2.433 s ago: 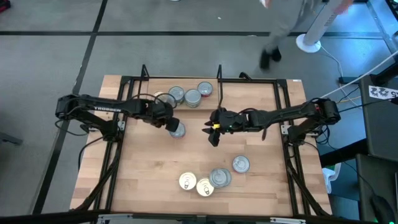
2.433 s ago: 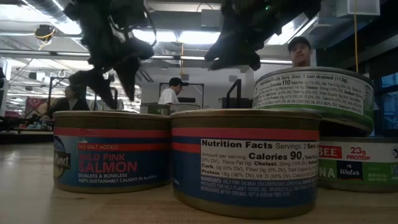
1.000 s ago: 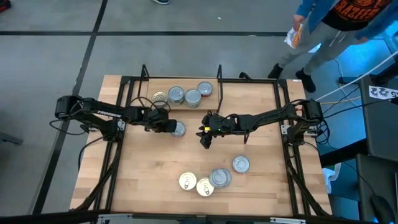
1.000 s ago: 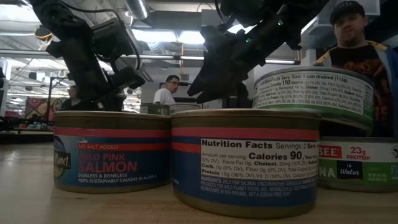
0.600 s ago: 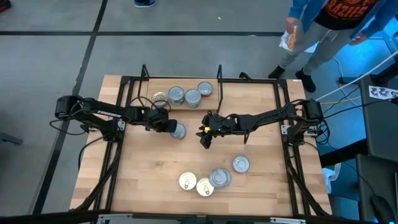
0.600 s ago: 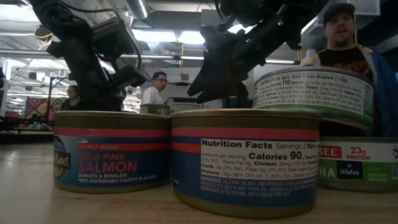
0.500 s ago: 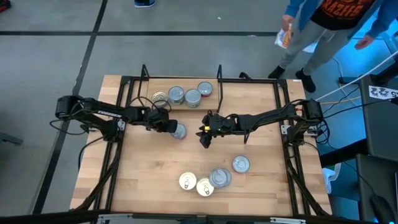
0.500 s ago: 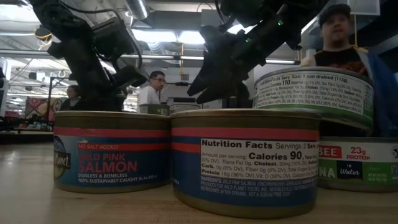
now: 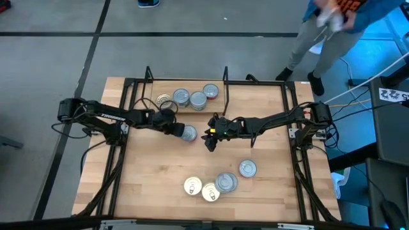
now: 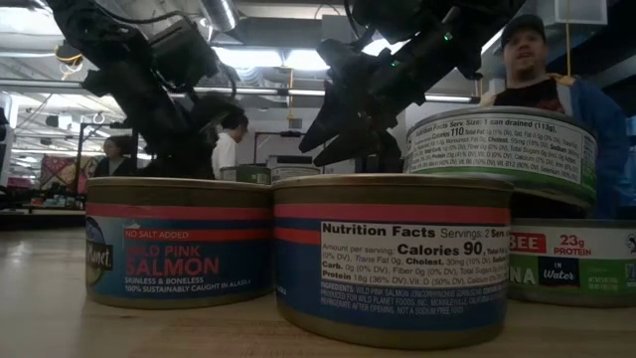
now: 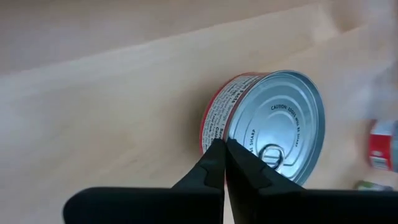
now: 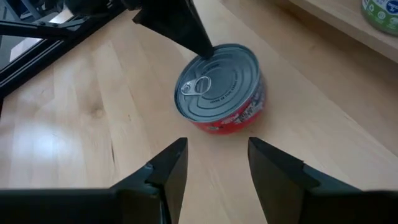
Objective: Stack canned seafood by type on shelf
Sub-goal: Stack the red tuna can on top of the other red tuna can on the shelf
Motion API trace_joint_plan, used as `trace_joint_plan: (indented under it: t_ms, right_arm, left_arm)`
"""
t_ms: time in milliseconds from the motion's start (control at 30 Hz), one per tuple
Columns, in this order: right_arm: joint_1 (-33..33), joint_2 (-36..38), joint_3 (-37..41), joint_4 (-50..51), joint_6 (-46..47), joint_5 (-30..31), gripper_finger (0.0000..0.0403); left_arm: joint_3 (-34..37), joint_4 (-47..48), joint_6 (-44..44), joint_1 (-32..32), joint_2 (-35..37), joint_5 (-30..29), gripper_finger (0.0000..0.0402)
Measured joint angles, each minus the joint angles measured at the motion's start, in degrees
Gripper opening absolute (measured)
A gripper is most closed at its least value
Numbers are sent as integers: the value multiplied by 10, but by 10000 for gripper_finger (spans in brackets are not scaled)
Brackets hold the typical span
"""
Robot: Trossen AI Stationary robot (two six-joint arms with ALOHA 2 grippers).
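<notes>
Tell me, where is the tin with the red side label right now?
In the high view the red-labelled tin lies on the tabletop just in front of the shelf, between the two grippers: the shut left gripper touches its rim, the right gripper waits open just beside it.

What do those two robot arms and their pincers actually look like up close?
Both arms are slim, black and jointed, with thin dark cables trailing along them. The left gripper has two matte black fingers tapering to wedge-shaped tips. The right gripper has broader, flat black fingers, and a small yellow mark shows near its wrist from overhead.

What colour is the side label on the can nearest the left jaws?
Red, below a silver lid; the can shows best in the right wrist view.
</notes>
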State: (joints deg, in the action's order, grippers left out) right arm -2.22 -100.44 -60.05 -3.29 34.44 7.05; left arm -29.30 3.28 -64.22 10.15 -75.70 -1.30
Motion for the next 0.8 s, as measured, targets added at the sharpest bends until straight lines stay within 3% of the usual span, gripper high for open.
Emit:
trace_joint_plan:
  t_ms: [267, 400, 600, 800]
  right_arm:
    - [5, 0, 0, -2, 0, -4, 170]
    - [20, 9, 0, -3, 0, -49, 170]
    - [47, 49, 0, 5, 0, -172, 170]
    - [49, 121, 0, 51, -52, -178, 170]
  left_arm:
    - [0, -74, 37, 0, 1, 0, 0]
    - [-1, -104, 42, 0, 1, 10, 0]
    - [-17, -106, 37, 0, 2, 17, 0]
    - [-49, -106, 35, 1, 2, 17, 0]
